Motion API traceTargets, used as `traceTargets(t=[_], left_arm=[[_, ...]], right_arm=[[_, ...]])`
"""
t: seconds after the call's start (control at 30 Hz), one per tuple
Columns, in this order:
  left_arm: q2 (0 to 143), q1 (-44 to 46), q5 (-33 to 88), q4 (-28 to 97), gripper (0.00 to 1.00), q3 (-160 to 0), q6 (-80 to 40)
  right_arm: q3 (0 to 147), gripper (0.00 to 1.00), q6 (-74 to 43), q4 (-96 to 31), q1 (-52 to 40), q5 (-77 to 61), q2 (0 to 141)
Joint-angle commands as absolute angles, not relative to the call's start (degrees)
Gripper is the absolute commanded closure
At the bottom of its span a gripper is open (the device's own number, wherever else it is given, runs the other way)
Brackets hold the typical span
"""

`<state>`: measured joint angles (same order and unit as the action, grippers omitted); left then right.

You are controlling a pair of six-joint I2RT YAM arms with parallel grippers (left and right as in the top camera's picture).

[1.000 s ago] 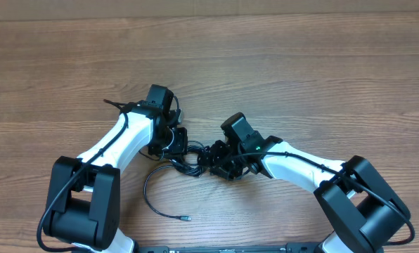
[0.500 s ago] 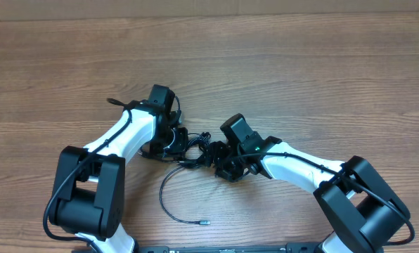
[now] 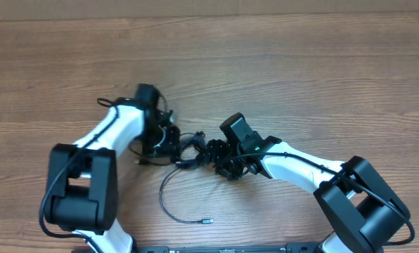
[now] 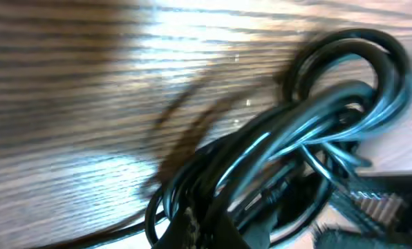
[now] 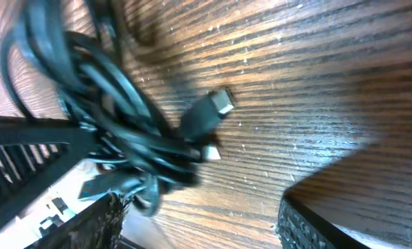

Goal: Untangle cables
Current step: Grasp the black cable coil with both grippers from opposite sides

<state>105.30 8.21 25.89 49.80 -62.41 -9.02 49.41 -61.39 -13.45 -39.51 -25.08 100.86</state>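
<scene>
Surface: table (image 3: 301, 77) of brown wood-grain board, with the grain running left to right. A paler strip shows beyond its far edge.

Markings: a small green light (image 3: 255, 147) glows on the right arm.

Item: cables (image 3: 190, 149), thin black cords bunched in a tangled knot near the table's middle, between the two grippers.
- Long axis: the knot runs roughly left to right, from one gripper to the other.
- Loose strand: one cord leaves the knot, curves toward the near edge and ends in a silvery tip (image 3: 208, 221) pointing right.
- Plug: in the right wrist view a dark plug (image 5: 213, 111) with a pale end juts out of the loops, pointing up and right.

Left gripper (image 3: 169, 144): fingers pressed together at the knot's left end. Loops lie right against it, but whether a cord is caught cannot be told.

Right gripper (image 3: 216, 158): fingers (image 5: 99, 221) spread wide at the knot's right end. The bundle lies against one finger and well apart from the other.
</scene>
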Motion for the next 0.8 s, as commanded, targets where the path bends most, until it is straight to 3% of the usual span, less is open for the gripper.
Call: traceTargets(t=[0.0,0.1,0.2,0.27,0.33,0.43,0.5,0.57,0.7,0.77], left_arm=[[106.1,2.6,44.2,52.3,0.96,-63.0,8.4],[106.1,0.7,45.5,52.7,0.96,-62.7,10.3],[106.1,0.9,48.4,53.3,0.96,-62.7,13.5],[106.1,0.9,51.2,54.0,0.96,-62.7,16.4],[106.1,0.9,51.5,54.1,0.96,-62.7,16.8],[106.1,0.9,51.5,54.1,0.96,-62.7,16.8],[106.1,0.9,51.5,54.1,0.96,-62.7,16.8],[106.1,0.9,51.5,54.0,0.96,-62.7,16.8],[106.1,0.9,50.9,53.5,0.96,-62.7,16.3],[106.1,1.1,50.9,53.2,0.96,-62.7,13.8]], right_arm=[[50.2,0.30,-61.0,-12.1,-39.9,-24.1,101.1],[50.2,0.30,-59.7,-6.1,-39.7,-25.7,101.0],[50.3,0.37,-53.4,0.5,-38.8,-33.9,100.7],[50.3,0.47,-53.5,1.5,-35.7,-38.5,100.6],[50.3,0.65,-53.6,1.2,-33.5,-41.0,100.6],[50.3,0.78,-53.7,-2.3,-30.1,-42.7,100.6],[50.3,0.78,-53.5,-6.2,-28.7,-41.6,100.6],[50.3,0.66,-53.5,-7.2,-28.3,-41.6,100.6],[50.3,0.65,-43.2,-5.0,-25.1,-50.7,96.0],[50.3,0.88,-43.2,-5.0,-25.5,-50.7,92.4]])
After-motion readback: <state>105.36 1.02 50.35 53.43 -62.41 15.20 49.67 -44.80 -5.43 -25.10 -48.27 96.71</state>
